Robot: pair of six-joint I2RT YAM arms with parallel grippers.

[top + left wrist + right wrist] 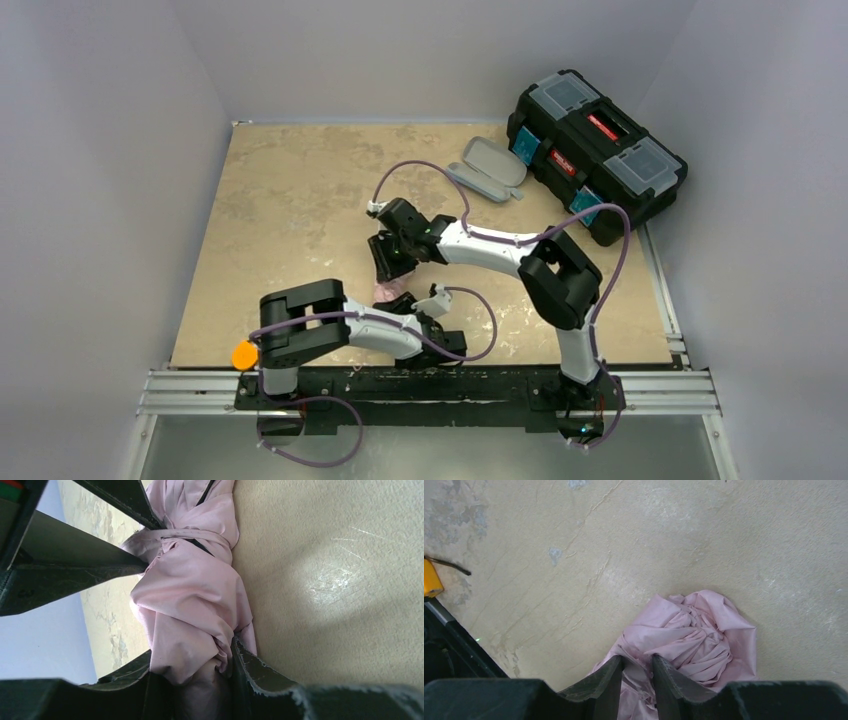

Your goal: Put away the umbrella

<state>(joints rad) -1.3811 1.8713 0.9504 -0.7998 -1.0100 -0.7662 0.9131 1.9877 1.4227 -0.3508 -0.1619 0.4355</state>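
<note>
1. Umbrella (388, 292): a small folded one, collapsed into a crumpled bundle of pale pink cloth. It lies on the tan table (300, 200), toward the near edge and between the two arms. From the camera above only a small patch of pink shows, since both wrists crowd over it.
2. In the left wrist view the umbrella (190, 595) fills the middle of the picture as a long, soft roll. A pink strap of the same cloth crosses it near one end, and thin black edges peek out beside the strap. The cloth is smooth with loose folds.
3. In the right wrist view the umbrella (689, 635) is seen end on. Its pleats gather into a tight swirl, with a wide flap of cloth spread on the table around it.
4. The left gripper (192, 650) is pinching the umbrella, with pink cloth bunched between its two dark fingers.
5. The right gripper (636, 659) has its fingers a little apart, astride a fold of the cloth. I cannot tell whether they nip it or only stand around it.
6. Far across the table, well apart from the umbrella, a grey oval case (487, 167) lies open. Just beside it, at the table's right edge, sits a black toolbox (595, 150).
</note>
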